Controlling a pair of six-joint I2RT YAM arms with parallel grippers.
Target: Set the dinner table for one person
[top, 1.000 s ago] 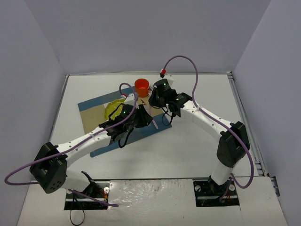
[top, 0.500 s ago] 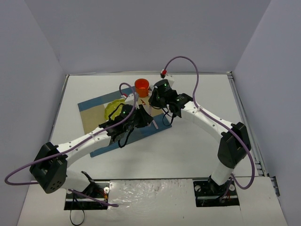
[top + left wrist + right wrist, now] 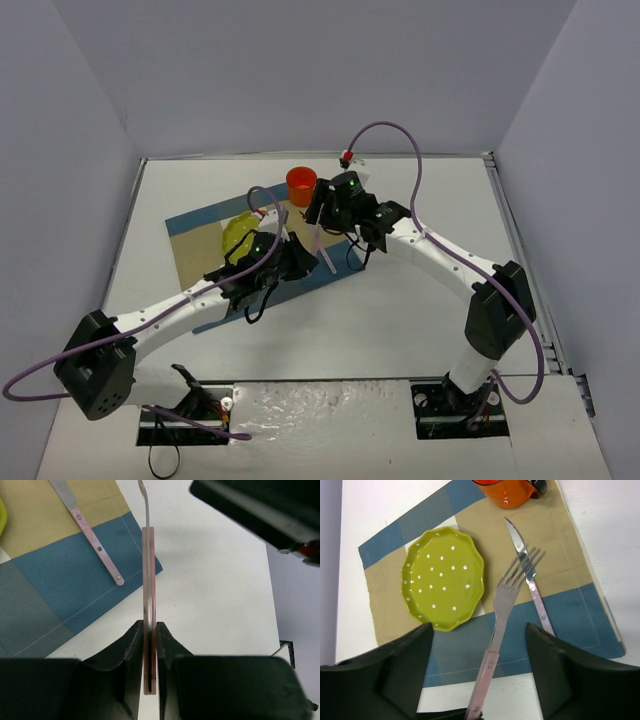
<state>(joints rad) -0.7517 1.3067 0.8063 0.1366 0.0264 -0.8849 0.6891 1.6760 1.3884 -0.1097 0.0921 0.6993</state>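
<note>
A fork (image 3: pixel 505 600) with a pink handle stands edge-on in my left gripper (image 3: pixel 149 640), which is shut on the handle (image 3: pixel 149 580). My right gripper (image 3: pixel 480 670) hangs above it, open, its fingers (image 3: pixel 405 670) wide of the fork on both sides and touching nothing. Below lie a checked blue-and-tan placemat (image 3: pixel 570 615), a yellow-green dotted plate (image 3: pixel 442 577) and a knife (image 3: pixel 532 587) to the plate's right. In the top view both grippers (image 3: pixel 295 258) (image 3: pixel 322 207) meet over the placemat's right end (image 3: pixel 200 250) on the dinner table (image 3: pixel 420 300).
An orange cup (image 3: pixel 301 186) stands at the placemat's far edge, close to the right gripper. The knife (image 3: pixel 95 540) lies below the held fork. Grey walls close in the table on three sides.
My right gripper has opened and let go of the fork. My left gripper has closed tighter on the handle and now holds the fork alone.
</note>
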